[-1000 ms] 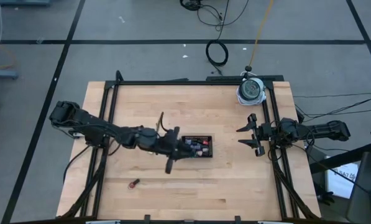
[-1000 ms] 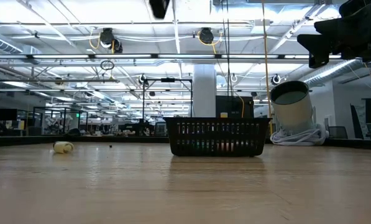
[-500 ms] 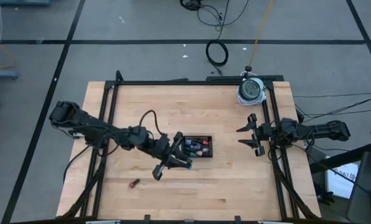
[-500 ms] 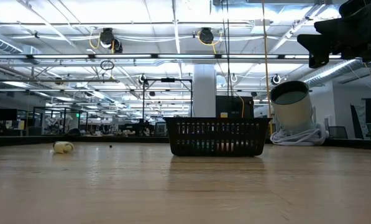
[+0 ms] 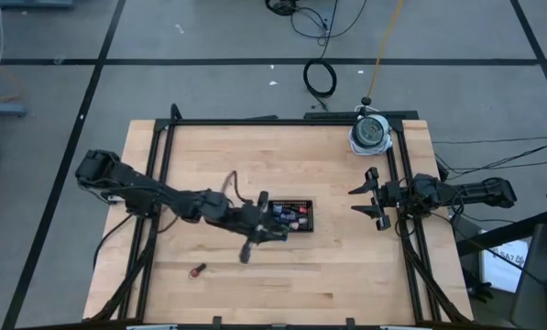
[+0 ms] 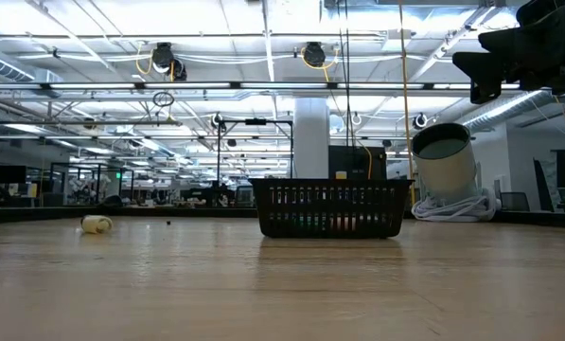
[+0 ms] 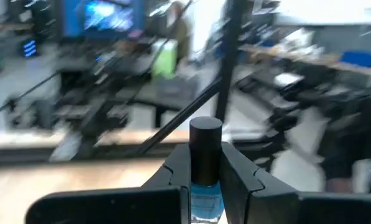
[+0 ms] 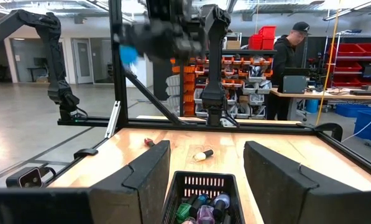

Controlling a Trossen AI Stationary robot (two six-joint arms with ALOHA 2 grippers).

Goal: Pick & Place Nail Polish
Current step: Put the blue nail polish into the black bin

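The wooden table (image 5: 337, 266) carries a black mesh tray (image 5: 291, 215) near its middle, bottles inside it only partly visible. The left gripper (image 5: 266, 226) is held high above the tray's edge; overhead its load is hidden — the left wrist view shows fingers (image 7: 238, 171) clamped on a blue nail polish bottle (image 7: 206, 177). The right gripper (image 5: 372, 199) waits spread apart at the right edge. A red bottle (image 5: 197, 270) lies loose — well apart.

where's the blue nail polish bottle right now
The small blue nail polish bottle with a black cap is clamped in the left gripper, held above the table at the left edge of the black mesh tray near the table's middle.
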